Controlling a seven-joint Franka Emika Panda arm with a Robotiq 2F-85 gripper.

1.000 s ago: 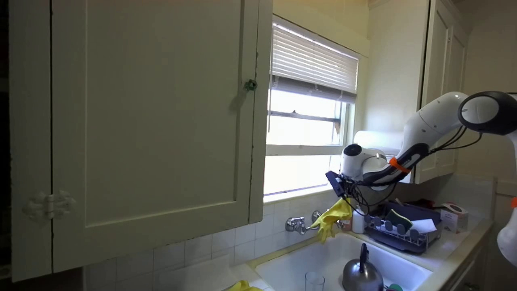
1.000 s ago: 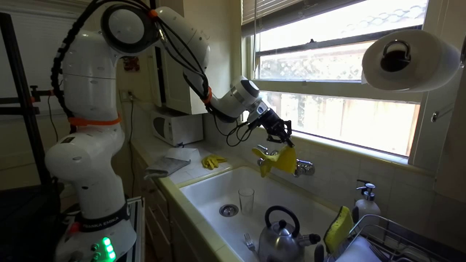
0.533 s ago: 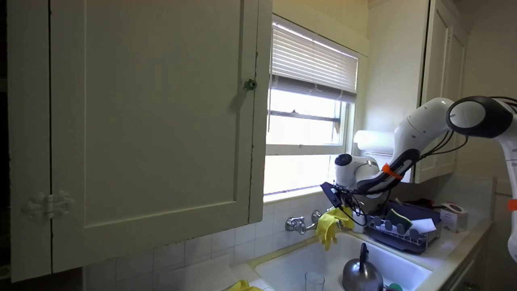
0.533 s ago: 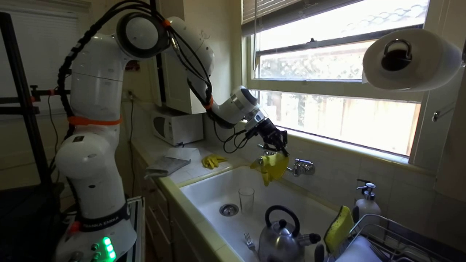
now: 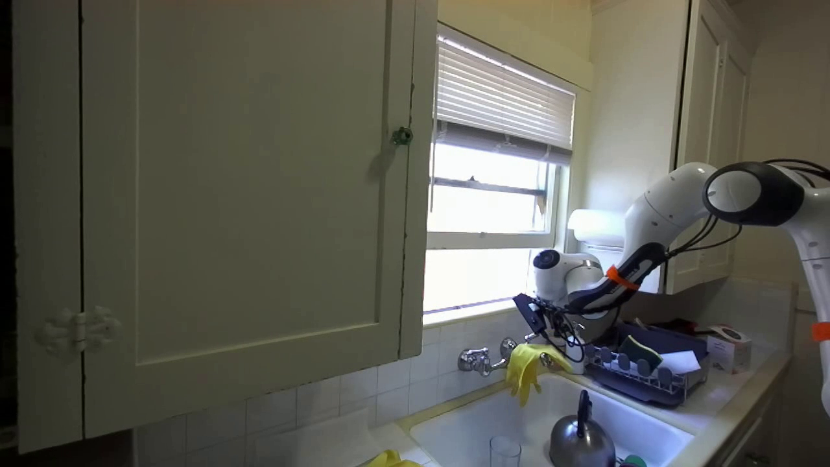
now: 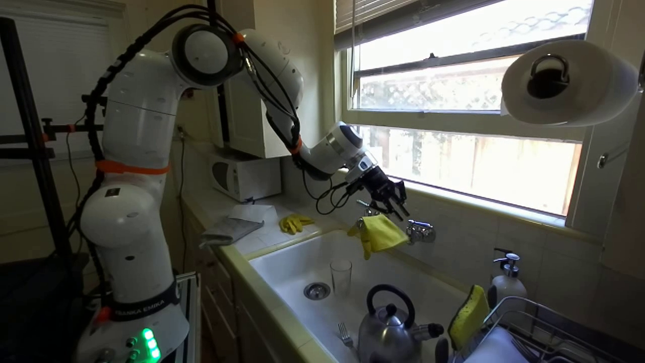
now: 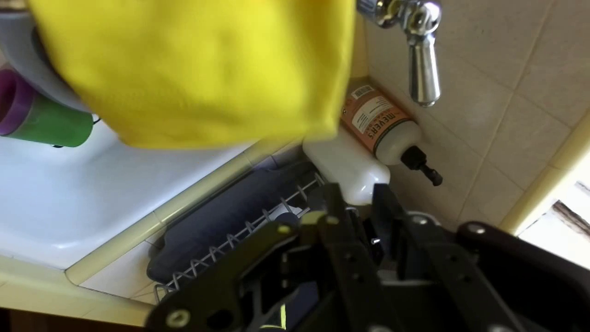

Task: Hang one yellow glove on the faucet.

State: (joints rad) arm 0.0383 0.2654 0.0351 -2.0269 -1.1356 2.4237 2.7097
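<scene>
The yellow glove (image 6: 384, 235) is draped over the middle of the silver faucet (image 6: 421, 232), with its fingers drooping above the sink. In an exterior view the glove (image 5: 522, 371) hangs beside a faucet handle (image 5: 478, 360), and it covers the spout. In the wrist view the glove (image 7: 207, 74) fills the upper left, ahead of the fingertips, and a faucet handle (image 7: 423, 64) shows at top right. My gripper (image 6: 400, 216) is just above the glove's cuff. In the wrist view the gripper (image 7: 356, 189) has its fingers apart with nothing between them. The second yellow glove (image 6: 294, 224) lies on the counter.
The sink (image 6: 272, 272) holds a kettle (image 6: 388, 333), a glass (image 6: 341, 278) and a fork (image 6: 345, 335). Soap bottles (image 7: 378, 122) and a dish rack (image 7: 239, 240) stand near the faucet. The window sill (image 6: 484, 206) is behind the gripper. A paper towel roll (image 6: 594, 85) hangs at right.
My gripper moved down with the glove, then opened and let go. The glove's cuff has dropped and now drapes over the faucet. The gripper has shifted slightly away from it.
</scene>
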